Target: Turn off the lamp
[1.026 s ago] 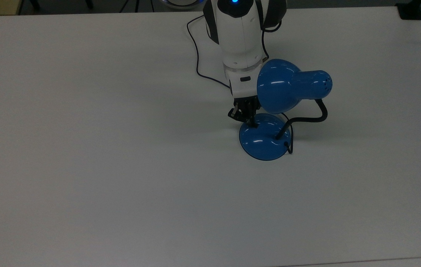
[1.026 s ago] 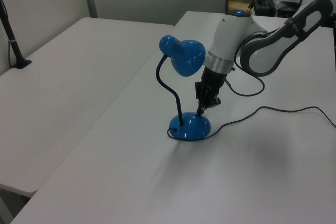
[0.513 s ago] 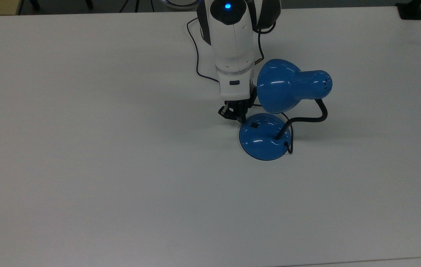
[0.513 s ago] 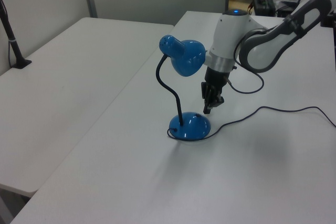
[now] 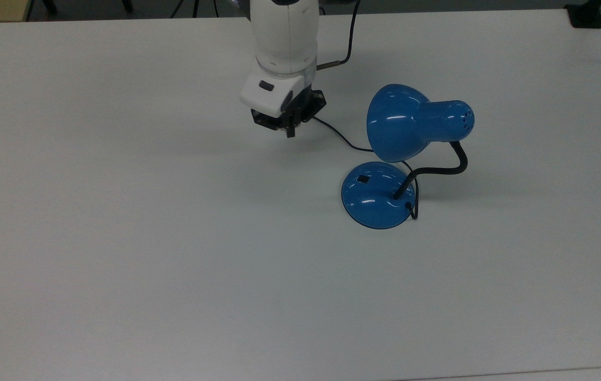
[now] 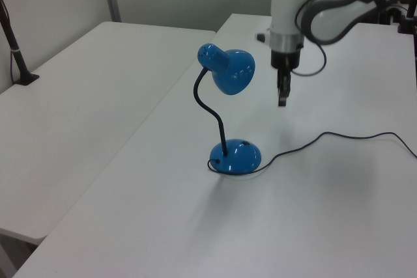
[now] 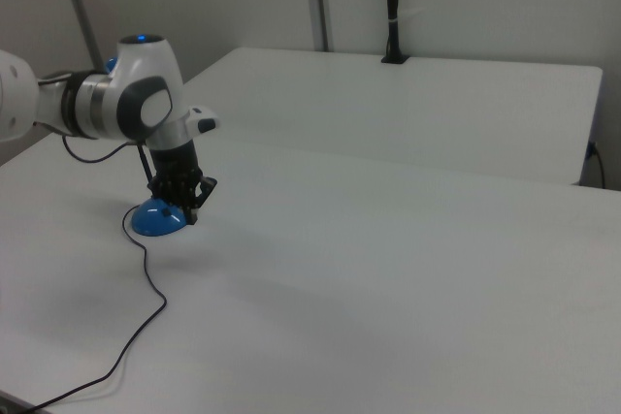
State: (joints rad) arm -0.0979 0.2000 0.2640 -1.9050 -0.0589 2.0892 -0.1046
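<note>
I have the lamp standing upright on the white surface, and I take it as my reference for everything else. Its round blue base sits flat, the black gooseneck rises from the base's rear edge and bends over, and the bell shade hangs above the base, tilted down towards it. That leaves the small black switch exposed on the top of the dome, on the side away from the neck, which I judge is why a push from above suits this task. I see no glow under the shade in the left view, so I judge the lamp is likely already off, though I can't be certain.

The gripper hangs in the air well apart from the lamp, off to the top view's left of the shade and nearer to me than the base, pointing down. In the left view it sits about level with the shade and clear of it. The jaws look pressed together with nothing between them, which fits a poking tip rather than a grasp.

The thin cord runs from the base across the surface, passing beneath the gripper, and lies slack. I'd keep any next move clear of it and of the shade, since a nudge could tip the lamp.
</note>
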